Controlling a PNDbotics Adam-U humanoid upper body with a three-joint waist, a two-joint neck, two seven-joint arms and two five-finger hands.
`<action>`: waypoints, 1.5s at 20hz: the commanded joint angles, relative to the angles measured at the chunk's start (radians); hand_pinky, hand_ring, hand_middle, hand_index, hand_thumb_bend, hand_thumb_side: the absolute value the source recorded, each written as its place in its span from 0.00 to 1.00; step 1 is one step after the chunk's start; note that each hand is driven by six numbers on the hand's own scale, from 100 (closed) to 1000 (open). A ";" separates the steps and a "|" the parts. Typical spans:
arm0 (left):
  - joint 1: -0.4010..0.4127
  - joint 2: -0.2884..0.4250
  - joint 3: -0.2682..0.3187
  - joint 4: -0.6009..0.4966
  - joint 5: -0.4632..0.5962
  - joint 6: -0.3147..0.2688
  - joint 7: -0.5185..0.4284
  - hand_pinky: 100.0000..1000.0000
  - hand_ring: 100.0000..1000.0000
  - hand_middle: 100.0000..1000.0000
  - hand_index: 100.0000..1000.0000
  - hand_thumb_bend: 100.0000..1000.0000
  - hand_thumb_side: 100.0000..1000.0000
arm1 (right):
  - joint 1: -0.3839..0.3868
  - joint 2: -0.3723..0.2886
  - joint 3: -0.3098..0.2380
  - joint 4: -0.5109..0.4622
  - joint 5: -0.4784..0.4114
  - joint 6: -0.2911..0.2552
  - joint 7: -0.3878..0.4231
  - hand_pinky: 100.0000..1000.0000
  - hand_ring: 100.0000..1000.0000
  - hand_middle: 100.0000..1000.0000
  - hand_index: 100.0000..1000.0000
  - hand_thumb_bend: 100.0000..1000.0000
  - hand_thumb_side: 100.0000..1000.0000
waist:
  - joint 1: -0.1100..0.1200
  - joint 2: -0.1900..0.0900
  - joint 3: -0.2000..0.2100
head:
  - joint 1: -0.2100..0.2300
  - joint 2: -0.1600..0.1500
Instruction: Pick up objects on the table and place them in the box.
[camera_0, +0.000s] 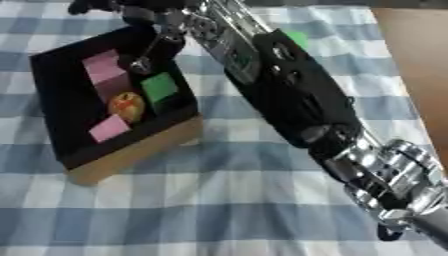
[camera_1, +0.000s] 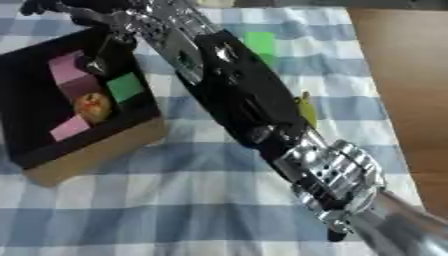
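A cardboard box (camera_0: 131, 152) with a black inside lies on the checked cloth at the left. It holds two pink blocks (camera_0: 105, 70), a green block (camera_0: 160, 86) and a small orange-red round fruit (camera_0: 128, 106). My right arm crosses the picture from the lower right, and my right hand (camera_0: 140, 15) hovers over the box's far edge with its fingers spread, one slim finger (camera_0: 147, 52) pointing down into the box. It holds nothing. A green piece (camera_1: 260, 44) lies on the cloth behind the arm, and a yellow thing (camera_1: 305, 109) peeks out beside the forearm.
The blue-and-white cloth (camera_0: 219, 200) covers the table; a bare brown surface (camera_0: 420, 55) runs along the right side. The arm hides much of the table's middle.
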 joint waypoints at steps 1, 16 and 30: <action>0.002 0.016 0.008 -0.017 -0.002 0.004 0.004 0.76 0.75 0.66 0.79 0.34 0.71 | -0.024 -0.079 -0.001 -0.071 -0.038 0.019 0.005 0.93 0.92 0.85 0.96 0.22 0.00 | -0.001 -0.032 -0.007 | 0.012 0.010; 0.035 0.032 0.020 -0.017 -0.017 0.016 0.022 0.76 0.76 0.66 0.79 0.34 0.71 | 0.106 -0.416 -0.088 -0.025 -0.068 0.116 -0.023 0.93 0.93 0.87 0.97 0.18 0.09 | 0.020 -0.044 -0.067 | 0.069 0.021; 0.038 0.031 0.019 -0.017 -0.018 0.021 0.021 0.76 0.76 0.67 0.79 0.33 0.72 | 0.159 -0.468 -0.094 0.039 -0.052 0.129 -0.019 0.94 0.93 0.88 0.97 0.16 0.18 | 0.033 -0.038 -0.084 | 0.054 -0.020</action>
